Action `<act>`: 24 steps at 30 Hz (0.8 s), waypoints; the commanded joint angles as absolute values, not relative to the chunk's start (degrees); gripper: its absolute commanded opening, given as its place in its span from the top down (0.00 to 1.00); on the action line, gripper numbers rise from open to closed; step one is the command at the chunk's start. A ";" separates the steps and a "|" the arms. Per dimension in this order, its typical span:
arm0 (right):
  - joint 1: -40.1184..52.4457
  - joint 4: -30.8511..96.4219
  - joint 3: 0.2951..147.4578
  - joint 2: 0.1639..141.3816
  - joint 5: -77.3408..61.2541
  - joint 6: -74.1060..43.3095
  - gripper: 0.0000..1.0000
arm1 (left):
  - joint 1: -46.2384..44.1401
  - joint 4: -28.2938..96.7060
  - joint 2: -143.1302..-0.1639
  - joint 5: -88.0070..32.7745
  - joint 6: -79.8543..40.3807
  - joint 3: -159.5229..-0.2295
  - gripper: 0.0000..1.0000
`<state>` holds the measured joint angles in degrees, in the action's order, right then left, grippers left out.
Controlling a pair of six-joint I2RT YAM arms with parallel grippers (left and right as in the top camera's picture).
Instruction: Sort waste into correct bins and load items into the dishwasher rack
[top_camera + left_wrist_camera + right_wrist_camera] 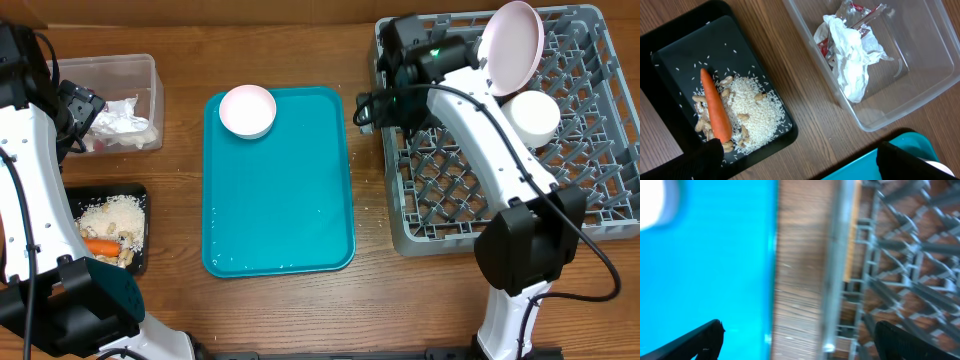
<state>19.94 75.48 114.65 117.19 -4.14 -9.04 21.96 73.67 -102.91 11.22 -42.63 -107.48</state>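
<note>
No words, numbers or signs could be read anywhere. The red-and-white wrapper (pixel 862 17) lay in the clear tub (pixel 920 95), out ahead of the left gripper (pixel 800 160). It had red marks on it, but they were too small and crumpled to read.

The teal tray (pixel 290 200) lay bare except for a white bowl (pixel 247 110) in its far left corner, and an open strip of bench (pixel 367 190) ran between it and the dish rack (pixel 440 243), where the right arm (pixel 480 120), an upright plate (pixel 513 45) and a cup (pixel 531 115) blocked the left side and far end.
</note>
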 commanded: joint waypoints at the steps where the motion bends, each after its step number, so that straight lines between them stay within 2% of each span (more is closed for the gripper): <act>1: 19.88 74.94 118.96 113.49 -16.47 -9.23 0.00 | 21.74 73.63 -102.76 12.01 -41.98 -107.79 0.00; 4: 19.92 73.23 119.13 113.30 -30.17 -9.21 0.00 | 21.74 73.63 -102.76 12.01 -41.98 -107.79 0.00; 6: 19.92 71.66 119.11 113.32 -34.39 -9.23 0.00 | 21.74 73.63 -102.76 12.01 -41.98 -107.79 0.00; 16: 19.53 61.45 119.11 113.30 -34.81 -12.27 0.00 | 21.74 73.63 -102.76 12.01 -41.98 -107.79 0.00; 24: 19.64 61.12 119.11 113.30 -34.59 -12.25 0.00 | 21.74 73.63 -102.76 12.01 -41.98 -107.79 0.00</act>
<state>19.86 61.30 117.43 115.02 -33.71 -11.99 21.96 73.67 -102.91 11.22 -42.63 -107.48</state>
